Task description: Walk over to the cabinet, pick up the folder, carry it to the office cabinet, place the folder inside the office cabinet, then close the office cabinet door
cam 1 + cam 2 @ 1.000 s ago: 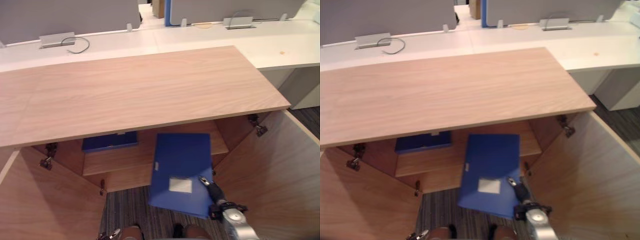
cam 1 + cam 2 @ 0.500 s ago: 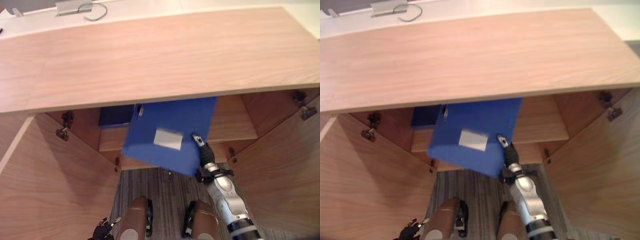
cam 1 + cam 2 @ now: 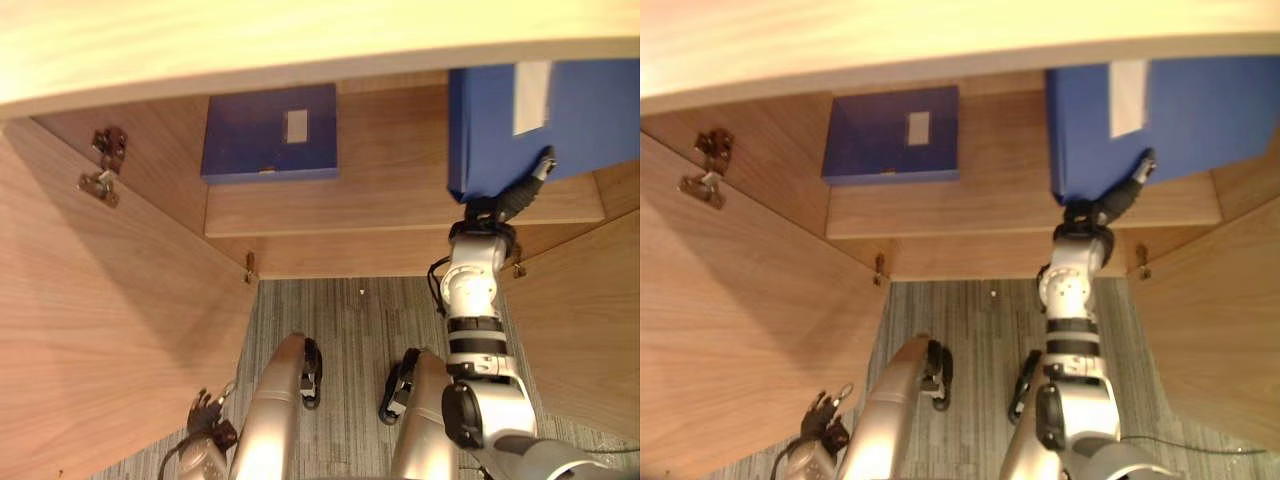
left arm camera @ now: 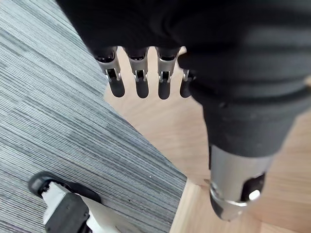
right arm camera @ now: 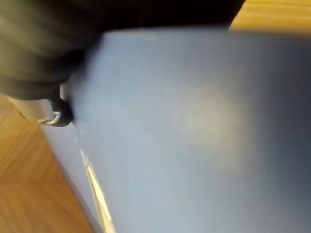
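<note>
The blue folder (image 3: 560, 125) with a white label lies flat in the office cabinet, over the right part of the wooden shelf (image 3: 390, 200) and partly under the cabinet top (image 3: 250, 45). My right hand (image 3: 500, 203) grips its near corner, thumb on the upper face, fingers hidden beneath. In the right wrist view the folder (image 5: 194, 136) is seen from very close. I cannot tell whether it rests on the shelf. My left hand (image 4: 141, 82) hangs low at the left (image 3: 205, 420), fingers relaxed and holding nothing.
A second blue folder (image 3: 270, 135) lies on the shelf's left part. Both cabinet doors stand wide open: the left door (image 3: 100, 330) and the right door (image 3: 590, 330). Grey striped carpet (image 3: 350, 320) lies between them.
The camera has tilted down towards the floor. My right hand has carried the folder forward and to the right, from in front of the shelf to over its right part.
</note>
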